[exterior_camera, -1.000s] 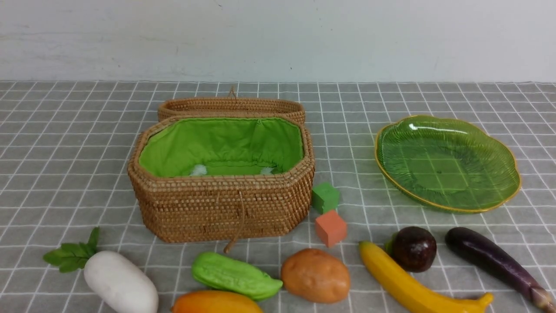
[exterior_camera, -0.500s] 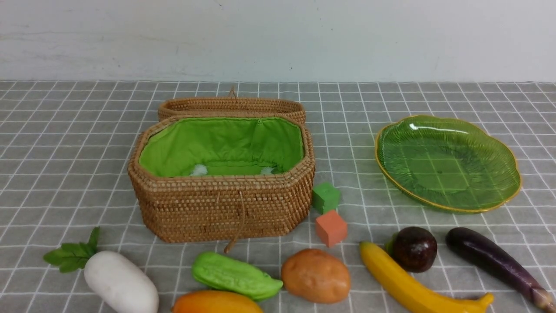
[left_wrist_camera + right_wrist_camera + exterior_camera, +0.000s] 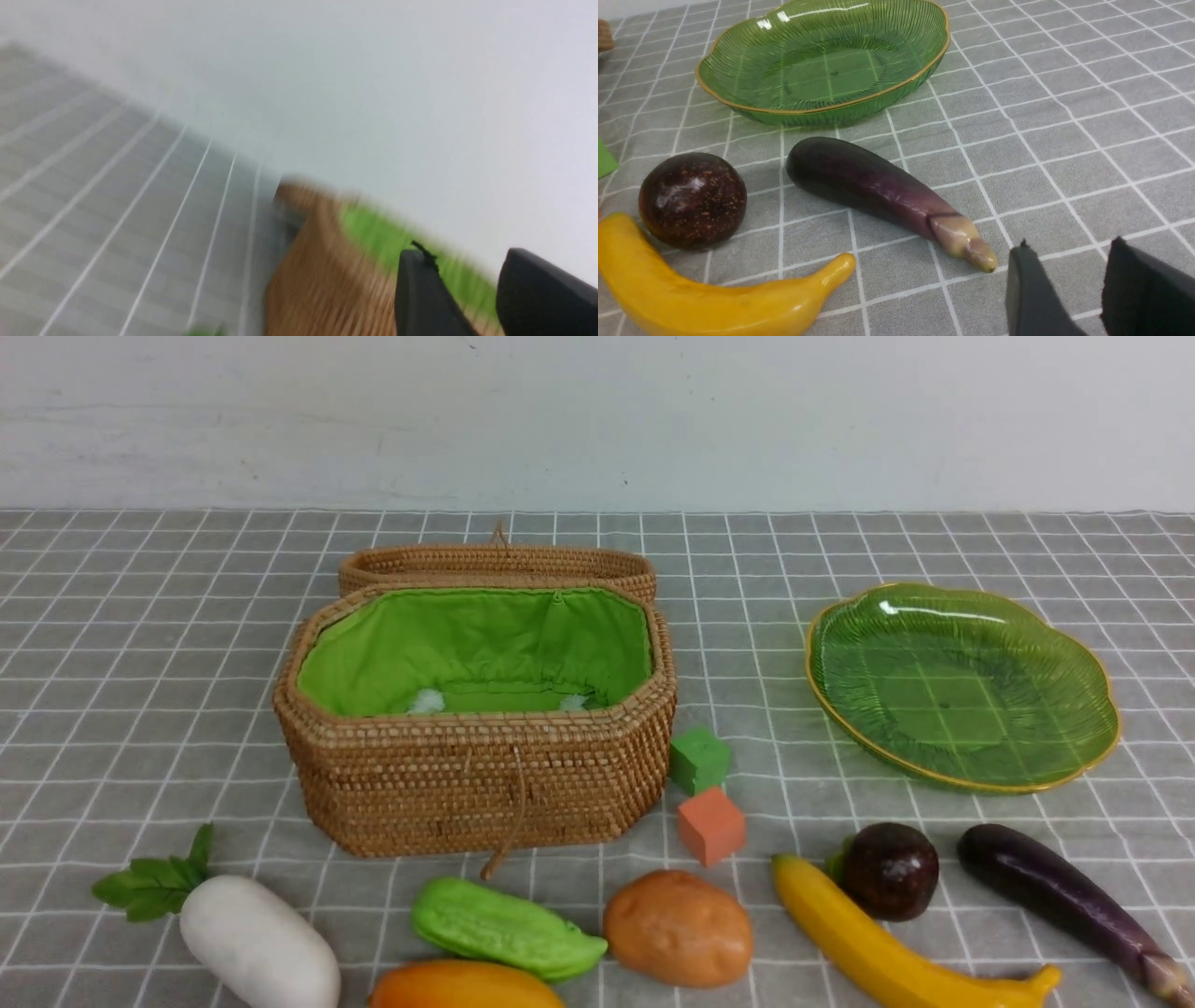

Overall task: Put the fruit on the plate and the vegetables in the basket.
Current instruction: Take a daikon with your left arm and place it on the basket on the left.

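Fruit and vegetables lie just where they lay a second ago; nothing on the grey checked counter (image 3: 140,663) has shifted in the front view. All seven pieces rest on the cloth.

Along the near edge, from my left:
- a white radish (image 3: 257,943) with green leaves
- a wrinkled light-green gourd (image 3: 504,926)
- a glossy orange-yellow mango (image 3: 462,987) in front of the gourd, cut off by the frame edge
- a tan potato (image 3: 678,927)
- a long yellow banana (image 3: 878,943)
- a round maroon fruit (image 3: 892,870) right against the banana's far side
- a dark purple eggplant (image 3: 1055,896), furthest right

The brown wicker basket (image 3: 467,784) sits behind the gourd. It is open and shows bright green lining. Its lid (image 3: 495,565) lies behind it and a cord (image 3: 509,821) hangs down its front wall. A green cube (image 3: 698,759) and an orange cube (image 3: 711,824) sit just beside its right end.

The green ribbed glass plate (image 3: 962,691), thinly rimmed in gold, sits to the right, behind the eggplant.

My left fingers (image 3: 420,298), seen in a blurred wrist view close to the basket's rim, stand apart with only air between them. My right fingers (image 3: 1031,294) also stand apart, gripping nothing, near the eggplant's pale stem end.
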### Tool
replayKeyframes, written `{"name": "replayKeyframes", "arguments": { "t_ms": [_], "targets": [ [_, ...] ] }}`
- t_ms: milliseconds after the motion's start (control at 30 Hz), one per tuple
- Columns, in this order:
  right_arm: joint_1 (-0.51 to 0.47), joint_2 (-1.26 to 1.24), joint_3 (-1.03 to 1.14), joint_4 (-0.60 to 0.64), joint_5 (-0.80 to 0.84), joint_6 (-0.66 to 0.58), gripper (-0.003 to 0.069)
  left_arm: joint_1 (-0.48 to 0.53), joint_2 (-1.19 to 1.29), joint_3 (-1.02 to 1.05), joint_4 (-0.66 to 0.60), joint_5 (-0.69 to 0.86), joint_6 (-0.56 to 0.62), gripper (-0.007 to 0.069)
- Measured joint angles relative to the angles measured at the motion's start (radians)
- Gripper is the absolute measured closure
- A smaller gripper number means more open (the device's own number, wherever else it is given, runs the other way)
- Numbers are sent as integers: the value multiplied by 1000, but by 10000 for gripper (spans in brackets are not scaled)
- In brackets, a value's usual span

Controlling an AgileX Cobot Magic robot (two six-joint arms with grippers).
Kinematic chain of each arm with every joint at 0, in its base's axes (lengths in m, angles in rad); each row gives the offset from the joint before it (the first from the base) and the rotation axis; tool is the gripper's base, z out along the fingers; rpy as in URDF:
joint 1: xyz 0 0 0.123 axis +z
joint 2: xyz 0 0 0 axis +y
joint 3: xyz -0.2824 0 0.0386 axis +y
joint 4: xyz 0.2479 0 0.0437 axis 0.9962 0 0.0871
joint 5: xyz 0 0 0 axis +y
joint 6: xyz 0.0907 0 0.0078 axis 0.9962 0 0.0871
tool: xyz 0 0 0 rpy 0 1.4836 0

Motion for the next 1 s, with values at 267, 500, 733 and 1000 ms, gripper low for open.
{"name": "replayKeyframes", "arguments": {
  "t_ms": [267, 500, 733, 1000],
  "targets": [
    [0, 0, 0, 0, 0, 0, 419, 0, 62, -429, 124, 202, -4, 385],
    [0, 0, 0, 0, 0, 0, 419, 0, 325, -756, 229, 627, 6, 385],
    [0, 0, 0, 0, 0, 0, 419, 0, 564, -771, 255, 861, -2, 385],
    [0, 0, 0, 0, 0, 0, 419, -12, 779, -750, 152, 900, -31, 373]
  ]
}}
